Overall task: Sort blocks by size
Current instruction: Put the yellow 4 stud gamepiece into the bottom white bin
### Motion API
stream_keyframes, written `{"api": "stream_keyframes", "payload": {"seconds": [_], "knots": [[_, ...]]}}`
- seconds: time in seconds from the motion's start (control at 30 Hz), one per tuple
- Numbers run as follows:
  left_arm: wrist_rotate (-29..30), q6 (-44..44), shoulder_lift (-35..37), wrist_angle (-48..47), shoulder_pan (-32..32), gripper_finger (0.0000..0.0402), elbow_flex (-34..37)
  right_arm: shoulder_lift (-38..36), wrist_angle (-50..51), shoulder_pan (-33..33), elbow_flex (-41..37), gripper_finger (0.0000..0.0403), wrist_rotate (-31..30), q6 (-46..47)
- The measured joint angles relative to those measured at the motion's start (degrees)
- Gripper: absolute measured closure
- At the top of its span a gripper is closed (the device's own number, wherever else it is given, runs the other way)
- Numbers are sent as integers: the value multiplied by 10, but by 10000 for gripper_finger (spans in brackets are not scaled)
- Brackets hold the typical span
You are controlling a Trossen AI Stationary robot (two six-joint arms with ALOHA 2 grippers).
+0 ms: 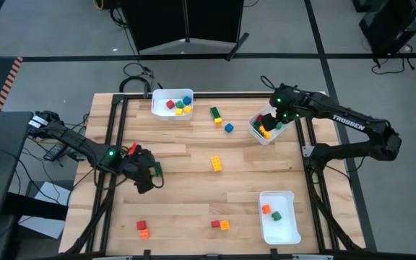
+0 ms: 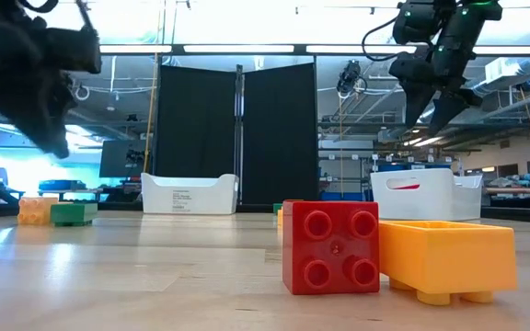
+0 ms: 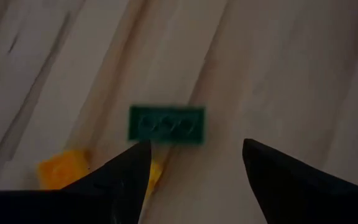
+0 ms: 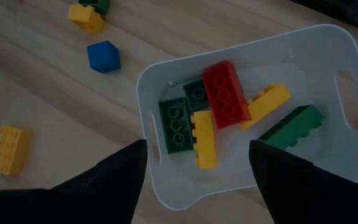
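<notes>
Left pincer (image 1: 149, 175), released, hovers at the counter's (image 1: 193, 209) left above a green brick (image 3: 166, 124); right pincer (image 1: 271, 119), released, hangs over the upper-right bin (image 4: 328, 56) of blocks (image 4: 225, 93).

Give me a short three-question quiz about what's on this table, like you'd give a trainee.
1. True or false: the right gripper hangs over the white bin that holds long bricks.
2. What colour is the brick in front of the left gripper's open fingers?
3. How many white bins are on the table: A two, B three, C four?

Key: 1 true. 2 green. 3 B: one at the far edge, one under the right gripper, one at the near right.
</notes>
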State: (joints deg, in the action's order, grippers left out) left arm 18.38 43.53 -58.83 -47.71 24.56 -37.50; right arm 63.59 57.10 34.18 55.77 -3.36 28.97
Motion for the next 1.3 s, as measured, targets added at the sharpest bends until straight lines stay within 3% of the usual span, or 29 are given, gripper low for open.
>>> {"api": "stream_keyframes", "payload": {"seconds": [0.2, 0.37, 0.57, 0.83, 1.3], "knots": [[8, -60, 0, -53, 0, 141, 0, 0, 0, 0, 0, 113, 0, 11], [42, -171, 0, -62, 0, 141, 8, 0, 0, -5, 0, 111, -1, 15], [58, -163, 0, -59, 0, 141, 11, 0, -1, -17, 0, 115, -3, 26], [30, -83, -8, -58, -20, 146, 11, 0, -11, -32, 0, 116, -3, 30], [-38, -234, -145, -19, -104, 163, 12, 0, -26, -35, 0, 119, -3, 30]]}}
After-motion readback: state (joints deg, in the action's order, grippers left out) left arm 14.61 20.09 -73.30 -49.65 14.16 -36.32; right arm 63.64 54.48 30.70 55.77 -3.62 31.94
